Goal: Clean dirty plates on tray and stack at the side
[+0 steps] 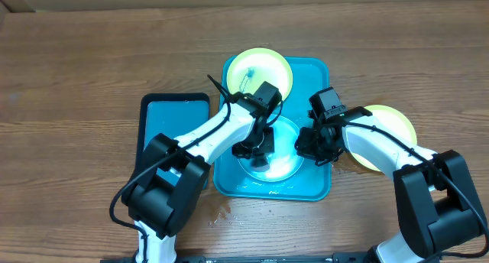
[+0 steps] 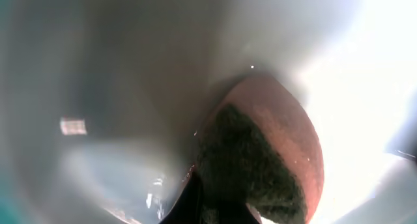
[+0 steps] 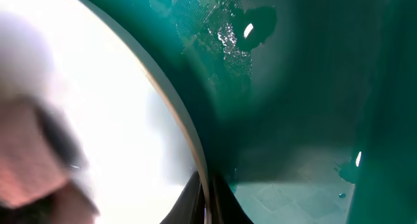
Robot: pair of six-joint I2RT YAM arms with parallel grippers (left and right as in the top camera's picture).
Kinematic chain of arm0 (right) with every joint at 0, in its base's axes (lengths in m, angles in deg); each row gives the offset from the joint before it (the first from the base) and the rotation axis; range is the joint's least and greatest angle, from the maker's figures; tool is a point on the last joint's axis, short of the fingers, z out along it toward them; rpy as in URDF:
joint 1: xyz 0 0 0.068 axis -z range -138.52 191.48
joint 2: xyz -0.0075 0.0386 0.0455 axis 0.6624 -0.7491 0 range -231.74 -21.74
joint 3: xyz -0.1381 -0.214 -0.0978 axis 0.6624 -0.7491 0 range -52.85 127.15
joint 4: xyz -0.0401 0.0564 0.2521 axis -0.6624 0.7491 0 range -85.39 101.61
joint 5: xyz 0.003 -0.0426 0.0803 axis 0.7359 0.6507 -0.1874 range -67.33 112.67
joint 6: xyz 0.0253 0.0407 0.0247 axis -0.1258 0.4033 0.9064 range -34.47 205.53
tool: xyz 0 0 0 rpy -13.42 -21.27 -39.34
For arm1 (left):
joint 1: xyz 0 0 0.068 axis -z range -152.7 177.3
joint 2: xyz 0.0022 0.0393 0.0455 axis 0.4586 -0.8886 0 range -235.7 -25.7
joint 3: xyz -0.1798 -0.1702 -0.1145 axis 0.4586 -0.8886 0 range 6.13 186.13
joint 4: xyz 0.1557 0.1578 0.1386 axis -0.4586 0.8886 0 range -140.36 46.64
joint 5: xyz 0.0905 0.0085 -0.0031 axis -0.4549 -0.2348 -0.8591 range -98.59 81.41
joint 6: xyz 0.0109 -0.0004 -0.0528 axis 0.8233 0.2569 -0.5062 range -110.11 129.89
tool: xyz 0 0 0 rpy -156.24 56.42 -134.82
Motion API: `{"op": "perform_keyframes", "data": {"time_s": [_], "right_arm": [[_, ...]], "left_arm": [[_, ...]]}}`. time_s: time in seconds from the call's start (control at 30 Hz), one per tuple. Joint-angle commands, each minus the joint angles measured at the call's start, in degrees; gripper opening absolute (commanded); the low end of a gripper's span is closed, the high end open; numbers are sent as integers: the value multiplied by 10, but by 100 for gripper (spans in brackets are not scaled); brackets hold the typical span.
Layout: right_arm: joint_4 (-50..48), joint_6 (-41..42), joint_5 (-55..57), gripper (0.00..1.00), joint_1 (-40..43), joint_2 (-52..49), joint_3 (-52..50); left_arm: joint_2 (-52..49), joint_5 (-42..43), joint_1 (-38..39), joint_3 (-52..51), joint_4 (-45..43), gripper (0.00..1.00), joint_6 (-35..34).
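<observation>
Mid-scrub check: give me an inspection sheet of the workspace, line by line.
Surface: wooden table, wet spots by the tray's near edge.
Job's things: turquoise tray holds the light blue plate at its middle and a yellow-green plate at its far end; second yellow-green plate on the table, right of the tray.
Clutter: small blue tray left of the turquoise one.
Grippers: left gripper shut on a sponge pressed to the light blue plate; right gripper appears shut on that plate's rim.
Cables: black cables run along both arms.
Surroundings: nothing seen.
</observation>
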Motion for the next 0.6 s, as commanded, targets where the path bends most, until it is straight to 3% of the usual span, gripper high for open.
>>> {"op": "perform_keyframes", "data": {"time_s": [0.0,0.13,0.27,0.43,0.57], "right_arm": [[1,5,29,4,0,-17,-6],[1,5,29,4,0,-17,-6],[1,5,29,4,0,-17,-6],[1,5,29,4,0,-17,-6],[1,5,29,4,0,-17,-6]], "left_arm": [[-6,-228,1,-27,15,4,-7],[-6,-336,2,-32,21,4,-8],[-5,-387,-5,-30,18,4,-8],[-5,-367,-15,-30,7,4,-8],[-5,-300,-20,-30,-23,4,-5]]}}
